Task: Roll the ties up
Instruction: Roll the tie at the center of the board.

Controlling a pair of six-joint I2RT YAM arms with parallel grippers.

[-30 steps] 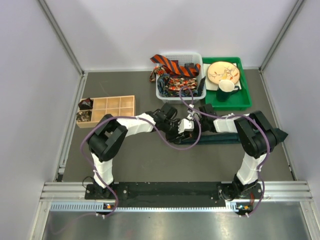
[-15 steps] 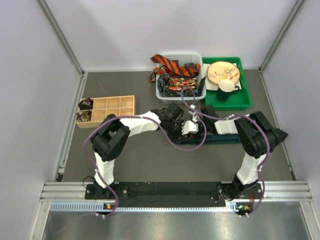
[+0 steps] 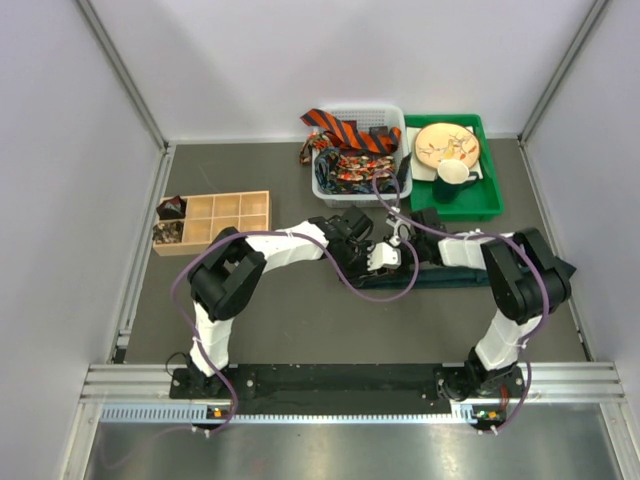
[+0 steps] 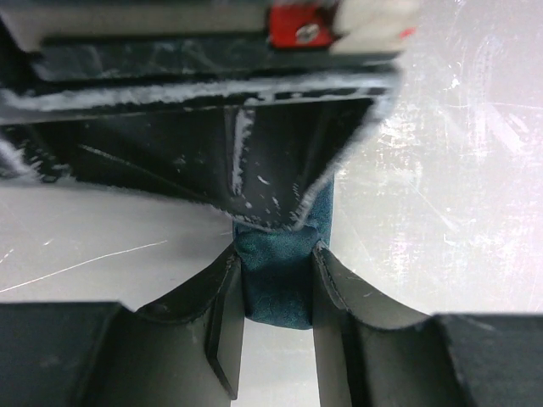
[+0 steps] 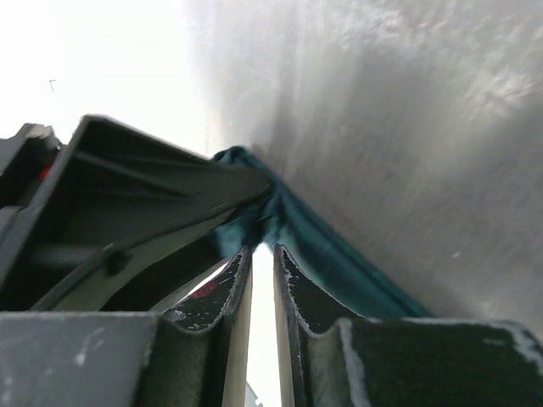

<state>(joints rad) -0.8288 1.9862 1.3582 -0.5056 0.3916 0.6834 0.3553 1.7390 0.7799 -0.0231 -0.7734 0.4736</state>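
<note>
The teal tie (image 4: 274, 284) lies on the dark table (image 3: 300, 320) in front of the basket. Its long axis runs left to right, and we judge the coming move to turn on that line. Its bunched, started end sits at the left of the strip, and the flat remainder stretches away rightward under the right forearm towards that arm's elbow. So any further rolling would have to travel to the right along the cloth. The left gripper (image 4: 276, 270) is clamped on that bunched end, one finger pressing each side of the fabric. The right gripper (image 5: 261, 259) faces it, just beside it. Its fingers are parted by a thin slit in which we see nothing held, and the tie passes right at their tips. The left gripper is thus the one on the roll, while the right is nearer the free length.

By our count there is one teal tie on the table and one orange-and-black striped tie (image 3: 335, 127) draped over the rim of one white basket (image 3: 322, 182). Dark red-patterned ties (image 3: 355, 168) are heaped inside the basket, too tangled for us to number. To the right is one green tray (image 3: 492, 207) with one plate (image 3: 447, 143) and one mug (image 3: 455, 178). To the left is one wooden divided box (image 3: 238, 212), with dark items in its two leftmost cells that we cannot make out.
</note>
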